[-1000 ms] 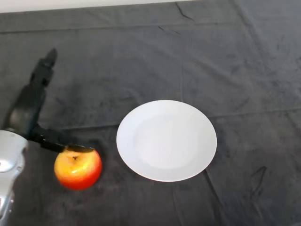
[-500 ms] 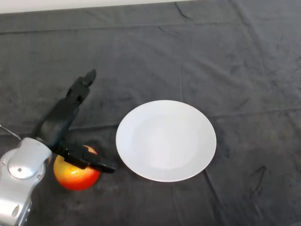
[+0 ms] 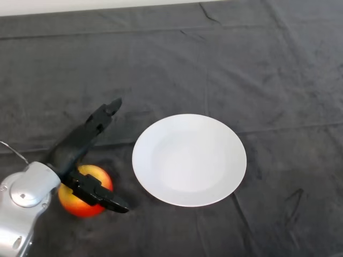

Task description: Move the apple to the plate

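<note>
A red and yellow apple (image 3: 94,179) rests on the dark cloth at the lower left, a little left of the plate. The white round plate (image 3: 189,159) lies flat at the centre with nothing on it. My left hand (image 3: 72,151) is over the apple. Its fingers (image 3: 102,117) stretch straight up and to the right, beyond the apple. The thumb (image 3: 99,196) crosses the apple's near side. The hand is open and part of the apple is hidden beneath it.
The dark cloth (image 3: 257,69) covers the whole table, with folds and creases across it. A pale strip of wall or floor (image 3: 80,5) runs along the top edge.
My hand has swung right and come down over the apple. The fingers moved from the far left to beyond the apple, and the thumb now crosses its near side. The apple has hardly moved.
</note>
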`<state>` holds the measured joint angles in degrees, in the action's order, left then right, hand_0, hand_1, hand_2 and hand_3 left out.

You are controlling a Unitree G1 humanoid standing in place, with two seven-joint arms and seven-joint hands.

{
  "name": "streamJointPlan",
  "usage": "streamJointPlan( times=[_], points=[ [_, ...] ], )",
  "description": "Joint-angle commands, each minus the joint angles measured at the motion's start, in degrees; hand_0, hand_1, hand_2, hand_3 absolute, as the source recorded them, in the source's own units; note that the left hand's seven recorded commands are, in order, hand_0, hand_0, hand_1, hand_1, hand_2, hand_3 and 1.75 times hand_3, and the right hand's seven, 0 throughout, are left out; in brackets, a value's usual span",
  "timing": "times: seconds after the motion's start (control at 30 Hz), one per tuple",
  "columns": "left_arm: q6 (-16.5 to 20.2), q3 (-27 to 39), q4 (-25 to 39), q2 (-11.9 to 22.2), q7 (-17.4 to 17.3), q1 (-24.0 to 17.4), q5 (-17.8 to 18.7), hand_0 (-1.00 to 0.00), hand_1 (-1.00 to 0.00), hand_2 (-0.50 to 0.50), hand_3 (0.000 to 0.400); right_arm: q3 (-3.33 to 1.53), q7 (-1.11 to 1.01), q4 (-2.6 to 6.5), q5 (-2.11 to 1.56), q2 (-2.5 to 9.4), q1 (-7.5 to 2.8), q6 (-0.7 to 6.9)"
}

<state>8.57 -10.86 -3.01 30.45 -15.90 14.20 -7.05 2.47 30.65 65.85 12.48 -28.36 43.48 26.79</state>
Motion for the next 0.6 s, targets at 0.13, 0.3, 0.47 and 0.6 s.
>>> streamJointPlan(
  times=[0.13, 0.3, 0.47, 0.6],
  points=[
    [2.01, -2.72, 1.64, 4.22, -1.02, -1.95, -3.19, 0.0, 0.0, 0.0, 0.0, -0.09, -0.47, -0.38, -0.06, -0.36, -2.19, 0.75],
    [2.61, -2.75, 1.22, 4.68, -1.17, -1.11, -4.74, 0.0, 0.0, 0.0, 0.0, -0.08, -0.47, -0.33, -0.04, -0.35, -2.16, 0.75],
    [2.95, -2.11, 0.86, 4.54, -0.46, -0.06, -5.91, -0.38, 0.0, -0.19, 0.152, -0.07, -0.46, -0.29, -0.02, -0.35, -2.14, 0.75],
    [3.16, -0.94, 1.33, 4.43, 0.29, 0.53, -6.32, -1.0, -1.0, 0.0, 0.4, -0.06, -0.45, -0.27, 0.0, -0.34, -2.12, 0.75]
  ],
)
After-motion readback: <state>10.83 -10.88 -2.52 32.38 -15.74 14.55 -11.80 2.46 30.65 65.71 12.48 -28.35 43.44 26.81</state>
